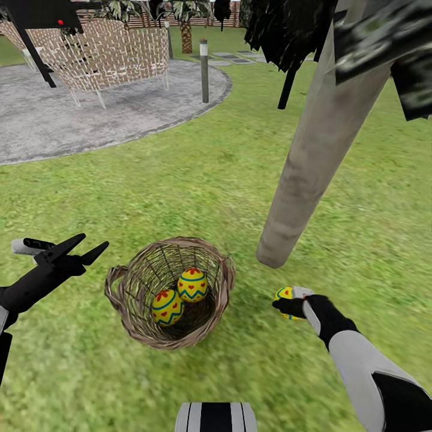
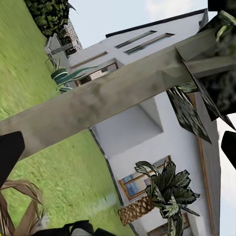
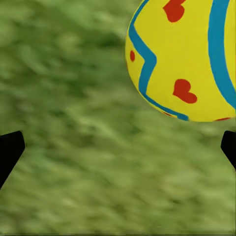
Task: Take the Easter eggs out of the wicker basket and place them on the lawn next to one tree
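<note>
Two eggs (image 1: pixel 180 295) lie in your wicker basket (image 1: pixel 123 277); your right hand (image 1: pixel 292 307), fingers spread, sits at the third egg (image 3: pixel 184 59) near the tree (image 1: pixel 312 156). Left hand (image 1: pixel 78 249) spread, empty.

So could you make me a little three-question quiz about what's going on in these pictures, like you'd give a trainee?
1. How many eggs lie inside the wicker basket?
2. True or false: the third egg lies on the gravel patio.
3. Which hand is nearest that egg: A) left hand B) right hand?

Key:
1. Two, one egg beside another egg.
2. False; it is on the lawn, close to the tree trunk's foot.
3. B.
</note>
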### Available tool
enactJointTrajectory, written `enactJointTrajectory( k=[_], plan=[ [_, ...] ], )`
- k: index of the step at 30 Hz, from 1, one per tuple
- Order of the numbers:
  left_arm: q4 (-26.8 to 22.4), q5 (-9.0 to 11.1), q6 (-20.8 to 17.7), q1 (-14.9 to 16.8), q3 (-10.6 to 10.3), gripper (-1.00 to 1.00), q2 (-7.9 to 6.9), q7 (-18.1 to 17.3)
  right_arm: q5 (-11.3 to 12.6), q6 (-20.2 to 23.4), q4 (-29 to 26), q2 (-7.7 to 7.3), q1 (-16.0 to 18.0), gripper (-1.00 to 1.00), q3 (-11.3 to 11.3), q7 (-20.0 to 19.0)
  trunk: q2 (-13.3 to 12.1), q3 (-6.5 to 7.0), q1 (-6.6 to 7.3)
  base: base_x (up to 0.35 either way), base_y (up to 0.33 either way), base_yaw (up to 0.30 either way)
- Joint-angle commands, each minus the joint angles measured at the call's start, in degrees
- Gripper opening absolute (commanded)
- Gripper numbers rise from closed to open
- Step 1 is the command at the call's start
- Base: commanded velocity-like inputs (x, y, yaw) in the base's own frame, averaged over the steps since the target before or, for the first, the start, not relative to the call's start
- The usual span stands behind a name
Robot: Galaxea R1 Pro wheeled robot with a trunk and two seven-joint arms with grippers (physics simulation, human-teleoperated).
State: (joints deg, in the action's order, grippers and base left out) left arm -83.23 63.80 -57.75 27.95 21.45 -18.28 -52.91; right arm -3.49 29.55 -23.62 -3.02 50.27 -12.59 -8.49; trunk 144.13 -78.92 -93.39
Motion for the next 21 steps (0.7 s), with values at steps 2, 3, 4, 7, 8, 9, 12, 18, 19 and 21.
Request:
enactJointTrajectory(
  k=[2,3,4,7,8,9,12,18,19,21],
  plan=[
    [0.0,0.0,0.0,0.0,0.0,1.00,0.02,0.0,0.9,1.0,-0.1,-0.90,0.0,1.00,-0.3,-3.0,0.0,0.00,0.00,0.000,0.000,0.000],
    [0.0,0.0,0.0,0.0,0.0,1.00,0.02,0.0,1.4,2.4,-0.1,-1.58,0.0,1.00,-0.3,-4.6,0.0,0.00,0.00,-0.087,0.000,0.000],
    [0.0,0.0,0.0,0.0,0.1,1.00,0.03,0.0,1.6,3.3,-0.2,-2.08,0.0,1.00,-0.4,-5.8,0.0,0.00,0.00,-0.235,0.000,0.000],
    [0.0,0.0,0.0,0.0,0.1,1.00,0.02,0.0,1.8,4.0,-0.2,-2.64,0.0,1.00,-0.4,-7.8,0.0,0.00,0.00,-0.310,0.000,0.000],
    [0.0,0.0,0.0,0.0,0.1,1.00,0.03,0.0,1.8,4.0,-0.2,-2.67,0.0,1.00,-0.4,-8.2,0.0,0.00,0.00,-0.220,0.000,0.000],
    [0.0,0.0,0.0,0.0,0.1,1.00,0.04,0.0,1.8,4.0,-0.2,-2.74,0.0,1.00,-0.4,-8.7,0.0,0.00,0.00,-0.090,0.000,0.000],
    [0.1,0.1,0.0,0.0,0.3,1.00,0.10,-0.1,1.8,4.0,-0.2,-3.77,0.0,1.00,-0.5,-11.8,0.0,0.00,0.00,-0.027,0.000,0.000],
    [0.1,0.0,-0.1,0.0,0.5,1.00,0.05,-2.9,1.7,4.1,-0.1,-5.00,0.0,1.00,-5.9,-20.5,-0.1,0.89,0.10,-0.003,0.000,0.000],
    [0.1,0.0,0.0,0.0,0.5,1.00,0.07,-2.9,1.7,4.1,-0.1,-5.58,0.0,1.00,-5.9,-23.8,-0.1,1.11,0.13,0.000,0.000,0.000],
    [0.1,0.0,0.0,0.0,0.4,1.00,0.09,-2.9,1.8,4.1,-0.1,-7.14,-0.1,1.00,-6.0,-29.9,-0.1,1.55,0.18,0.000,0.000,0.000]
  ],
)
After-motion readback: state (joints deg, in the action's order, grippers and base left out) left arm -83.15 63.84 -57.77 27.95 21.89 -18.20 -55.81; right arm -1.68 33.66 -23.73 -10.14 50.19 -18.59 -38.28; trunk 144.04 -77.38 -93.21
